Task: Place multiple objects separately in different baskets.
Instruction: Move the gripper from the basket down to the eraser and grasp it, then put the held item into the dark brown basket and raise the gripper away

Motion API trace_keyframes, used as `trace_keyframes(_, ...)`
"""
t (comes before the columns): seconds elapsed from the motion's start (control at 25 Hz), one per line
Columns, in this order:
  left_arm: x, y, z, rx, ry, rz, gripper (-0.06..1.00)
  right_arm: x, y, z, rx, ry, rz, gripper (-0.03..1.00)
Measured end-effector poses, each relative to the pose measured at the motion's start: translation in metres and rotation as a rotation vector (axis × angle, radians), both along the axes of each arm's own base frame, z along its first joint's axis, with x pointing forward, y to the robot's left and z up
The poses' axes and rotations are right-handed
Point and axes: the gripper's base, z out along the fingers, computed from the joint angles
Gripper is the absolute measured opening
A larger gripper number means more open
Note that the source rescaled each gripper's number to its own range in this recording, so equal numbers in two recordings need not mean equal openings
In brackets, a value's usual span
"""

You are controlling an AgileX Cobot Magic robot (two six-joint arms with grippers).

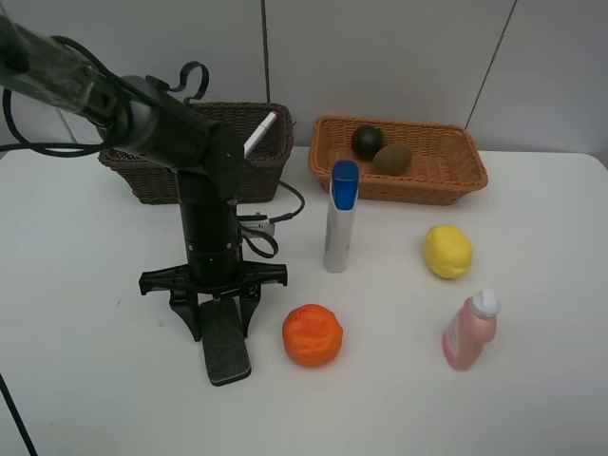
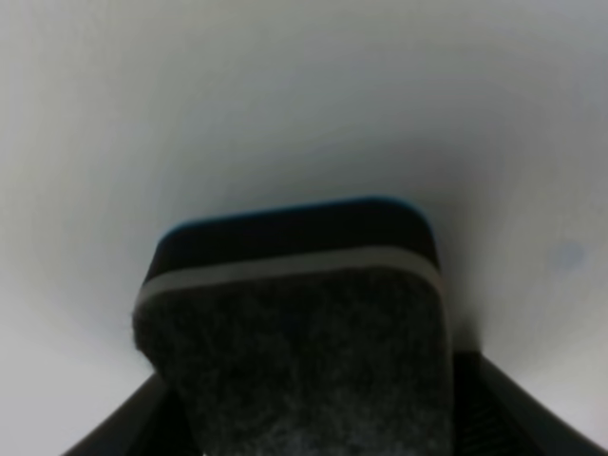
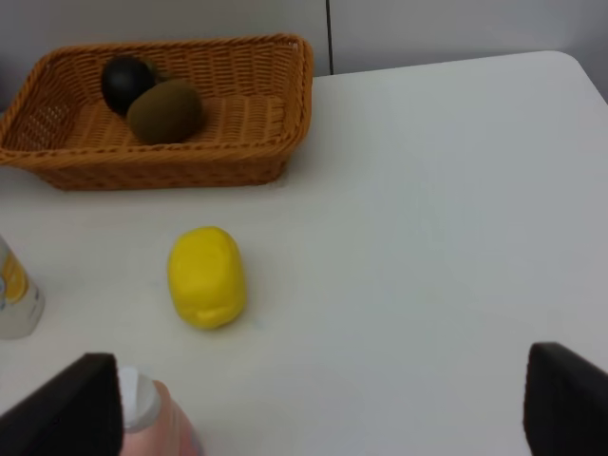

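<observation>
The black felt eraser (image 1: 225, 347) (image 2: 294, 332) lies on the white table. My left gripper (image 1: 220, 323) (image 2: 304, 432) points straight down over its far end, and the fingers (image 2: 513, 404) press against both its sides. A white red-tipped marker (image 1: 259, 133) leans in the dark basket (image 1: 142, 180). In the tan basket (image 1: 399, 190) (image 3: 171, 166) rest the mangosteen (image 1: 367, 141) (image 3: 126, 81) and kiwi (image 1: 391, 159) (image 3: 164, 109). Tube (image 1: 339, 218), lemon (image 1: 446, 251) (image 3: 206, 275), orange (image 1: 312, 334) and pink bottle (image 1: 469, 330) (image 3: 152, 423) stand loose on the table. My right gripper (image 3: 323, 418) is open and holds nothing.
The orange sits just right of the eraser and the left gripper. The upright tube stands between the left arm and the lemon. Both baskets line the table's far edge against a white wall. The pink bottle's cap lies well below the right fingers (image 3: 71, 408).
</observation>
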Motion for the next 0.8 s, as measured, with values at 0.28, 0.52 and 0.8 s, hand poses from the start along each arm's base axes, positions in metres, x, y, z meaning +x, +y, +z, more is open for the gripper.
trace_keyframes(0.28,0.004,-0.003,0.008,-0.023,0.0,-0.077,0.61,0.0,0.0,0.0,-0.001,0.0,-0.001,1.0)
trace_keyframes(0.52,0.02,-0.015,0.066,-0.103,-0.091,-0.137,0.61,0.0,0.0,0.0,-0.001,0.0,-0.001,1.0)
trace_keyframes(0.8,0.045,-0.033,0.151,-0.226,-0.276,-0.279,0.61,0.0,0.0,0.0,-0.001,0.0,-0.001,1.0)
